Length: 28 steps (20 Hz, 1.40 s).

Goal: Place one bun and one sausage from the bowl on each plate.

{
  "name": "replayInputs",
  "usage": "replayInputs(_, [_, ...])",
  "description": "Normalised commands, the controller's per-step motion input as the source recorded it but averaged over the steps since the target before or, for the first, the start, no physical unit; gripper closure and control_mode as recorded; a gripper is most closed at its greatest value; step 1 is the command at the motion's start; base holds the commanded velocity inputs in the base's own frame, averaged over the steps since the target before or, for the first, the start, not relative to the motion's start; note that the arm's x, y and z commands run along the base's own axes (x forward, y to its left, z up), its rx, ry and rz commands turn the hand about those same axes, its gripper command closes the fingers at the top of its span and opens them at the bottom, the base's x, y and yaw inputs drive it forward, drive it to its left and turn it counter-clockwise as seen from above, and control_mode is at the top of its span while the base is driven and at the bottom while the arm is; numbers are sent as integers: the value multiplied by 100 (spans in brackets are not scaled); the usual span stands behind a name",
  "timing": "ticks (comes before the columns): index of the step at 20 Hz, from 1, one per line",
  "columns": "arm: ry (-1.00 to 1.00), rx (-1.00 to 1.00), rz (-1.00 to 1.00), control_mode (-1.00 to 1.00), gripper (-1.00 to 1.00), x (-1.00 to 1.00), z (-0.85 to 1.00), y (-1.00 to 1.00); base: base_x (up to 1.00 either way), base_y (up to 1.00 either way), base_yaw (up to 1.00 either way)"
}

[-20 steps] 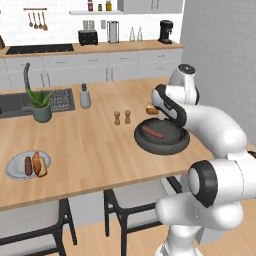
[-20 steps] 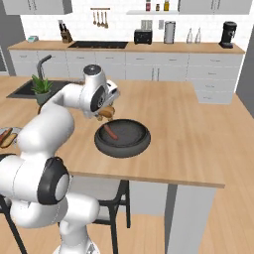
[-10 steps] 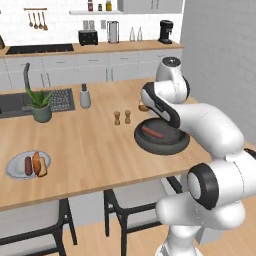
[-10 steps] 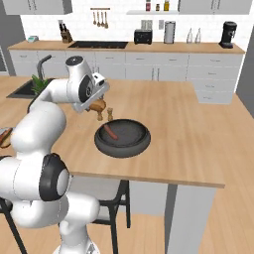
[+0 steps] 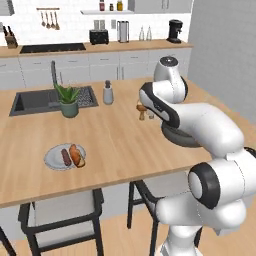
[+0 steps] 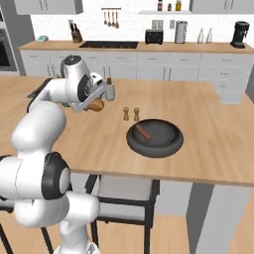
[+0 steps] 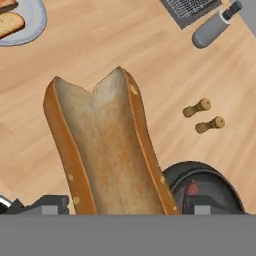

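My gripper is shut on a split hot-dog bun, held above the wooden counter left of the dark bowl. One red-brown sausage lies in that bowl. In the hand view the bowl's rim shows at the lower right, beside the bun. A pale plate near the counter's front left carries a sausage and a bun; the same plate sits at the top left of the hand view. The second plate is out of view.
Two small wooden shakers stand just left of the bowl. A grey bottle, a potted plant and the sink lie further back. My arm hides most of the bowl in the left base view.
The arm has swung left, away from the bowl, carrying the bun out over the open counter. The bowl and the sausage in it have stayed put.
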Motion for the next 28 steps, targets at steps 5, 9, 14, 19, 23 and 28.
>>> replayInputs(5, [0, 0, 0, 100, 100, 0, 0, 0, -48, 100, 0])
replayInputs(9, [0, 0, 0, 100, 100, 0, 0, 0, -25, 100, 0])
replayInputs(14, [0, 0, 0, 100, 100, 0, 0, 0, -13, 100, 0])
replayInputs(19, [0, 0, 0, 100, 100, 0, 0, 0, -4, 100, 0])
replayInputs(23, [0, 0, 0, 100, 100, 0, 0, 0, 0, 99, 0])
replayInputs(28, [0, 0, 0, 100, 100, 0, 0, 0, 0, 96, -1])
